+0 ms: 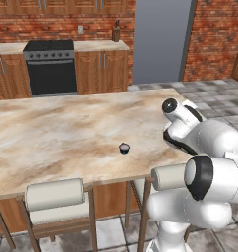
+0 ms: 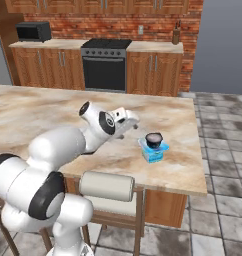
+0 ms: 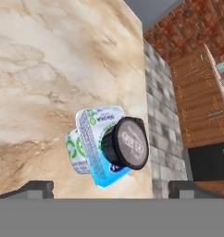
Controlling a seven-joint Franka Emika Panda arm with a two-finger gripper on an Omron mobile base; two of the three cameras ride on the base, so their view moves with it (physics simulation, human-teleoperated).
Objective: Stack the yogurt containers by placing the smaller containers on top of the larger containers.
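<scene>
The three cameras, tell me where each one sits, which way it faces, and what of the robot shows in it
Left base view: behind the arm's left, facing across the marble counter toward the stove; the arm rises at lower right; a small dark cup stands alone.
Right base view: behind the arm's right, facing the same counter; the arm rises at lower left; the blue tub carries a dark cup.
Hand view: looks along the fingers at that stacked tub and cup.
Shared: right base and hand views both show the stack.

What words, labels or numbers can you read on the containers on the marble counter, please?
Pale blue translucent squarish tub: green marks and a line of print, too blurred to read.
Round dark cup stacked on it: lid lettering, too blurred.
Second tiny dark cup: too small to tell.
</scene>
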